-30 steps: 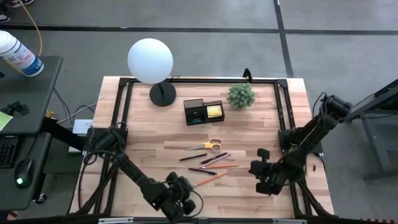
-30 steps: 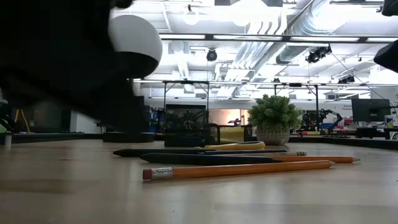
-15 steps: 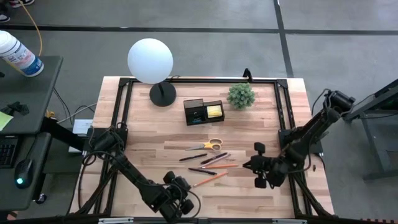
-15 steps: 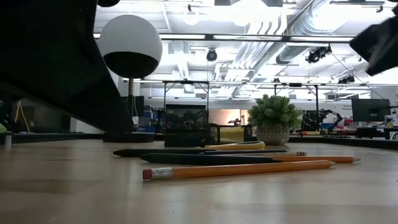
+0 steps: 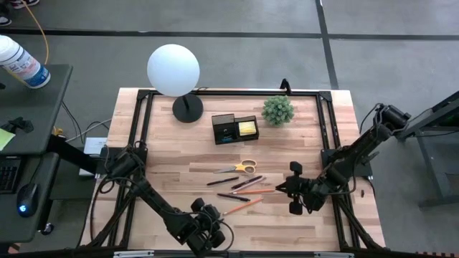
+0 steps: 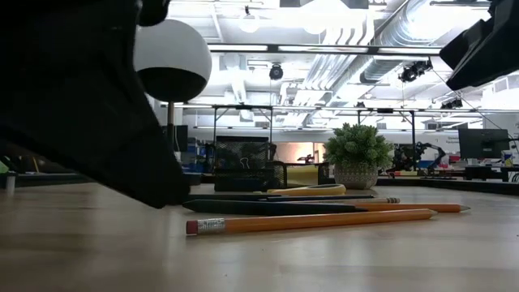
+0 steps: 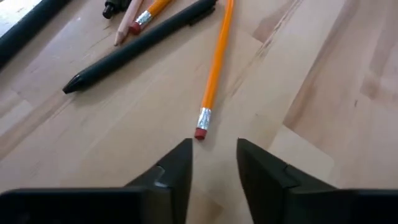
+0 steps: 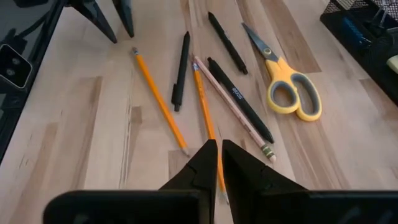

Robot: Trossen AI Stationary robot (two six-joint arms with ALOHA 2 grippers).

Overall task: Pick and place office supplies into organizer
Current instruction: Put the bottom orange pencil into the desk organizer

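Yellow-handled scissors (image 5: 240, 168) and several pens and pencils (image 5: 240, 188) lie flat on the wooden table. An orange pencil (image 5: 242, 207) lies nearest the front edge. The black organizer (image 5: 228, 130) stands farther back with a yellow sticky-note pad (image 5: 247, 127) in one compartment. My left gripper (image 7: 211, 152) is open and low, just in front of the orange pencil's eraser end (image 7: 200, 132), touching nothing that I can see. My right gripper (image 8: 218, 149) is shut and empty, raised above the table at the right ends of the pencils (image 8: 205, 109); the scissors show in its view (image 8: 289, 93).
A white globe lamp (image 5: 173, 69) on a black base stands at the far left of the table. A small green potted plant (image 5: 277, 110) stands to the right of the organizer. A black frame (image 5: 140, 129) runs along the table's sides. Bare wood lies near the front edge.
My right gripper has moved toward the table's left edge and a little toward the far edge, up to the pencils' right ends. My left gripper has stayed low over the table by the orange pencil's eraser end. The supplies have not moved.
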